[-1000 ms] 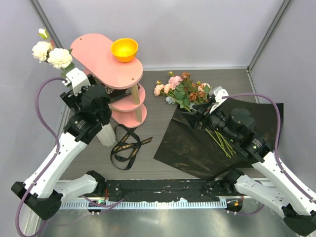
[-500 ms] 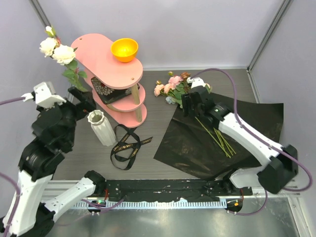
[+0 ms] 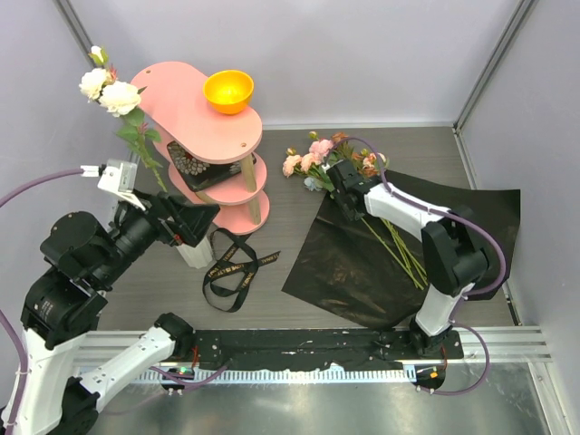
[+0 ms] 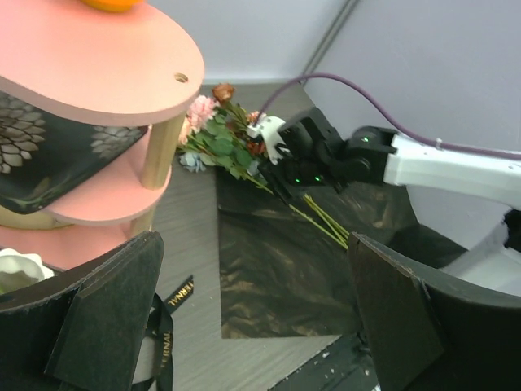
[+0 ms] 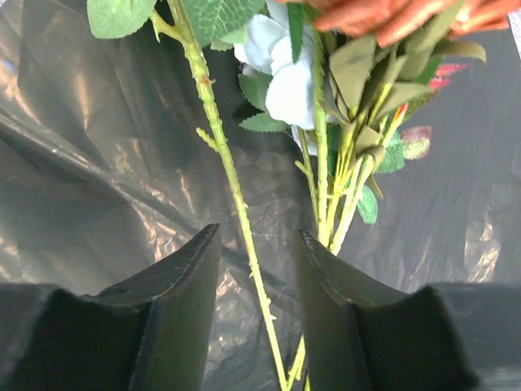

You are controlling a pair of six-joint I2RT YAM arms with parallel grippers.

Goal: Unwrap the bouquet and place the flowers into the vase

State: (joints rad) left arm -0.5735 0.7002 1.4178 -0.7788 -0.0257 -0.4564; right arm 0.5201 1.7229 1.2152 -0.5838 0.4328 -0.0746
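The white ribbed vase (image 3: 193, 254) stands left of the pink shelf, its scalloped rim (image 4: 18, 264) at the lower left of the left wrist view. Cream flowers (image 3: 109, 89) rise above it on a long leafy stem whose lower end is hidden behind my left gripper (image 3: 201, 220). That gripper (image 4: 252, 244) is wide open and holds nothing. The other flowers (image 3: 331, 159) lie with their stems on the opened black wrapping sheet (image 3: 362, 272). My right gripper (image 3: 341, 192) is down on them. Its jaws (image 5: 256, 236) stand apart on either side of one thorny green stem (image 5: 224, 155), not touching it.
The untied black ribbon (image 3: 236, 267) lies on the table between vase and sheet. A pink three-tier shelf (image 3: 195, 109) with an orange bowl (image 3: 227, 91) on top stands right behind the vase. Grey walls close in the left, back and right sides.
My left gripper has opened, let go of the cream flowers and drawn back high beside the vase. My right arm has reached to the flower bunch, and its jaws have narrowed round one stem.
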